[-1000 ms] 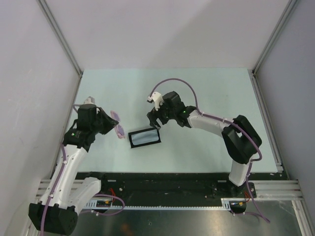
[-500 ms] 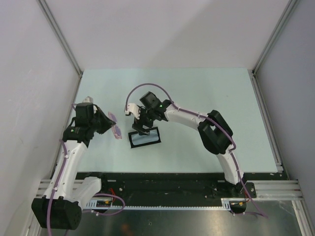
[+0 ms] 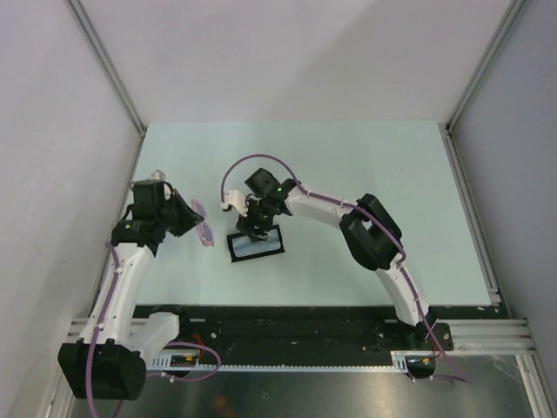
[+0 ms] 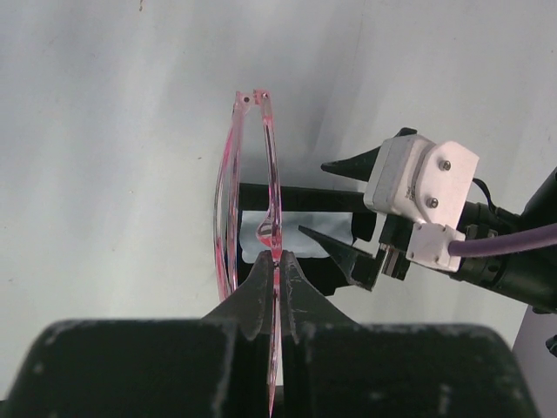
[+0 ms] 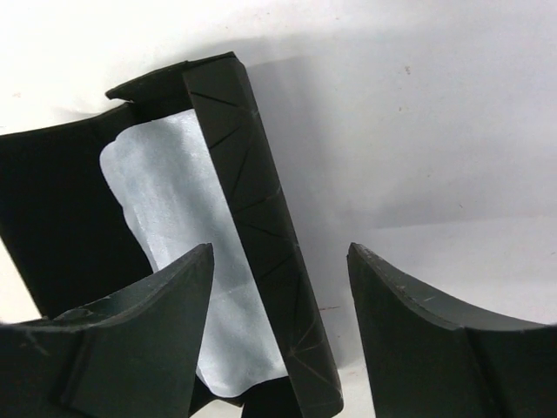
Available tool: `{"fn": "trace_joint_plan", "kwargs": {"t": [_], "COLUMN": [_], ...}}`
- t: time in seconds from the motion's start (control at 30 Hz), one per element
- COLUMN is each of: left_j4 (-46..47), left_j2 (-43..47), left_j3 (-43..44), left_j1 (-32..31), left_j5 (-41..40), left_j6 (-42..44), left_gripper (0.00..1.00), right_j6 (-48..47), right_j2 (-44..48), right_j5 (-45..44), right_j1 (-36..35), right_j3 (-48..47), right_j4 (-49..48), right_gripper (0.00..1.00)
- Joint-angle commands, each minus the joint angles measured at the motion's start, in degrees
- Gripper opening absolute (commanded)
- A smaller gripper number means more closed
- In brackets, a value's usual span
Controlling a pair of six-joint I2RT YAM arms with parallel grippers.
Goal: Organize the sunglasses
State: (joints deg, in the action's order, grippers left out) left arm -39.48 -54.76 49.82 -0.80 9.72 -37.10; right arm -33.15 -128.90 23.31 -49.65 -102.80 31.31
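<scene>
Sunglasses — one pair, pinched in left gripper; right gripper spread astride one case

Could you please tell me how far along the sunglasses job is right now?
Done: the sunglasses are picked up, pinched in the shut left gripper. In hand: the open right gripper straddles one wall of the open black case, which has a cloth inside. Left: the sunglasses are not yet in the case, and the case likely needs closing afterwards.
</scene>
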Motion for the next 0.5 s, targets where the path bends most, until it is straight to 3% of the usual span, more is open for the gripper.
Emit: {"fn": "trace_joint_plan", "kwargs": {"t": [0.0, 0.1, 0.47], "left_j4": [0.7, 0.7, 0.9], "left_j2": [-0.2, -0.4, -1.1], "left_j3": [3.1, 3.1, 2.7], "left_j1": [0.6, 0.6, 0.6], "left_j5": [1.3, 1.4, 1.2], "left_j6": [1.4, 1.6, 2.0], "left_gripper": [0.00, 0.00, 0.00], "right_j6": [0.4, 1.1, 2.1], "right_j2": [-0.6, -0.1, 2.6], "right_j5": [-2.0, -3.0, -8.1], "right_j1": [-0.1, -0.3, -1.4], "right_j3": [-2.4, -1.4, 2.8], "right_j4": [-2.5, -3.3, -6.5], "right_gripper": [0.63, 0.56, 0.43]}}
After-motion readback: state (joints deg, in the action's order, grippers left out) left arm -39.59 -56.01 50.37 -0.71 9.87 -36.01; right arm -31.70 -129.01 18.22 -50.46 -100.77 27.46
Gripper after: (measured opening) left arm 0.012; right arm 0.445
